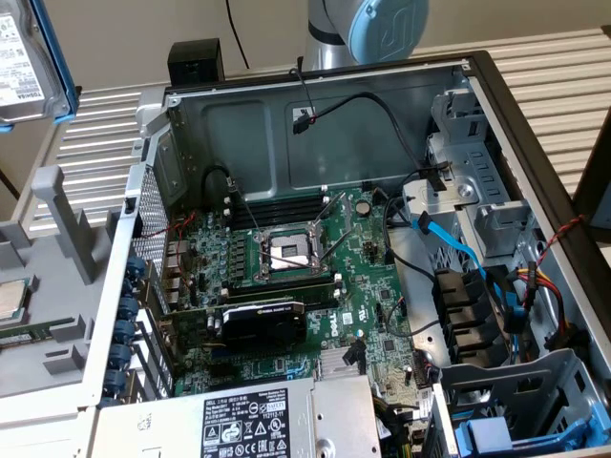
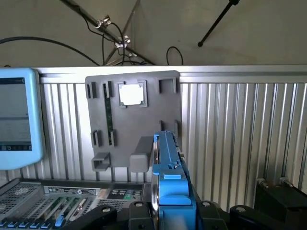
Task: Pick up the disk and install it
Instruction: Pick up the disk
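Blue-framed disk (image 1: 24,57), partly cropped, in tool (image 2: 172,212)

The exterior camera sits above and close to the open computer case (image 1: 315,124), looking steeply down into it, with the grey tray (image 1: 57,324) at the exterior view's left. The wrist camera looks out along the disk (image 2: 169,167), edge-on right before it, across the ribbed bench (image 2: 230,134) towards that tray. Both views take in the tray, its chip (image 2: 131,94) and the disk.
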